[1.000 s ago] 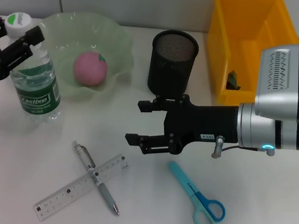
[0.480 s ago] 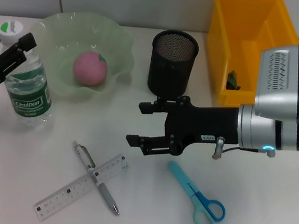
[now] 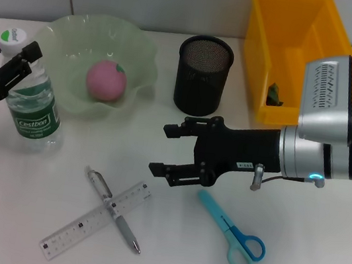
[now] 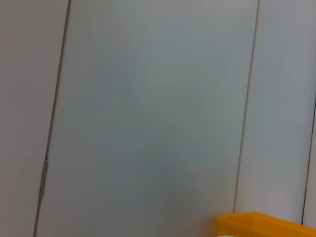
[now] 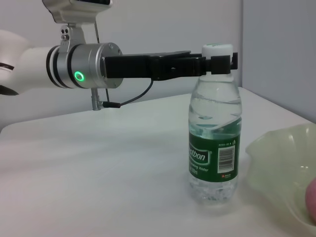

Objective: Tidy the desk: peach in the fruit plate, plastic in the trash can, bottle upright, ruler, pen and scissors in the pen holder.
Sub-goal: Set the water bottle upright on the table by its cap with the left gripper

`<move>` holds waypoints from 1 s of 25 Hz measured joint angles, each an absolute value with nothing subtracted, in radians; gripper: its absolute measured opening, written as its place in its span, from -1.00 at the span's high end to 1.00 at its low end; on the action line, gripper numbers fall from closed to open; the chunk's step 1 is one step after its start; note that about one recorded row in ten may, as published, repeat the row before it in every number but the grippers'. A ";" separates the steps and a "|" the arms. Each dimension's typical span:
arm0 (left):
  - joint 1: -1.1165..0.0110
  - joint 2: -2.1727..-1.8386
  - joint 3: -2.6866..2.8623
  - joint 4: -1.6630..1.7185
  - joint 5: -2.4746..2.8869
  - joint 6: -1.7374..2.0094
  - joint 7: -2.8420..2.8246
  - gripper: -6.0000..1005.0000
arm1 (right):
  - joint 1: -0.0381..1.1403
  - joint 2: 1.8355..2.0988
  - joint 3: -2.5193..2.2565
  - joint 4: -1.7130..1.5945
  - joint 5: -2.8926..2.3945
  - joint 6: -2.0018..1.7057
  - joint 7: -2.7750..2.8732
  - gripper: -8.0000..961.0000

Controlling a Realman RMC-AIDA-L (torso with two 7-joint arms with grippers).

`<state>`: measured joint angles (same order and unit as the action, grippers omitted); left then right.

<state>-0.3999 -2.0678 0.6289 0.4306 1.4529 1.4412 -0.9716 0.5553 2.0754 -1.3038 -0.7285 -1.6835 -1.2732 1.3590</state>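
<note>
Between the left gripper's (image 3: 10, 59) fingers stood the bottle (image 3: 30, 105), upright on the tabletop (image 3: 316, 261), neck clamped just under the cap. Right gripper (image 3: 168, 149) hovered, fingers apart, scissors (image 3: 232, 232) just beside them, pen (image 3: 113, 210) and ruler (image 3: 95, 220) beyond. Only the right wrist view showed the clamped neck (image 5: 216, 66) side-on.

A robot test bench staged as an office desk: a plain white tabletop (image 3: 316, 261) set against bare, pale grey wall panels (image 4: 158, 108) with narrow vertical seams. Desk props supply the office look: a black mesh pen holder (image 3: 202, 74) near the far edge, a clear ruler (image 3: 95, 220), a pen (image 3: 113, 210) and blue scissors (image 3: 232, 231) toward the near edge. A yellow plastic bin (image 3: 295, 54) sits at the far right corner. Two robot arms reaching in from the left and right edges mark it as a laboratory setup.
</note>
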 joint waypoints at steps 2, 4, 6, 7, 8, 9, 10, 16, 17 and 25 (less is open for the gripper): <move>-0.400 -2.068 0.629 0.431 1.453 1.437 -0.971 0.11 | 0.555 2.075 -1.305 -0.729 -1.684 -1.273 1.359 -0.61; -0.402 -2.068 0.629 0.430 1.453 1.431 -0.970 0.11 | 0.555 2.075 -1.305 -0.729 -1.684 -1.273 1.359 -0.61; -0.403 -2.068 0.629 0.426 1.452 1.427 -0.964 0.11 | 0.555 2.075 -1.306 -0.729 -1.683 -1.273 1.359 -0.61; -0.405 -2.068 0.629 0.422 1.449 1.424 -0.959 0.11 | 0.555 2.075 -1.306 -0.729 -1.684 -1.273 1.359 -0.61; -0.406 -2.068 0.629 0.418 1.448 1.421 -0.956 0.11 | 0.555 2.075 -1.307 -0.729 -1.684 -1.273 1.359 -0.61; -0.407 -2.068 0.629 0.412 1.446 1.419 -0.952 0.11 | 0.555 2.075 -1.307 -0.729 -1.684 -1.273 1.359 -0.61; -0.408 -2.068 0.629 0.404 1.443 1.414 -0.941 0.11 | 0.555 2.075 -1.307 -0.729 -1.684 -1.273 1.359 -0.61; -0.409 -2.068 0.629 0.404 1.443 1.403 -0.934 0.11 | 0.555 2.075 -1.307 -0.729 -1.684 -1.273 1.359 -0.61; -0.410 -2.068 0.629 0.404 1.443 1.402 -0.934 0.11 | 0.555 2.075 -1.307 -0.729 -1.683 -1.273 1.359 -0.61; -0.415 -2.068 0.630 0.403 1.443 1.389 -0.934 0.11 | 0.557 2.075 -1.308 -0.728 -1.683 -1.273 1.360 -0.60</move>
<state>-0.4148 -2.0678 0.6297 0.4034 1.4429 1.3891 -0.9336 0.5566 2.0754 -1.3085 -0.7278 -1.6829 -1.2731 1.3605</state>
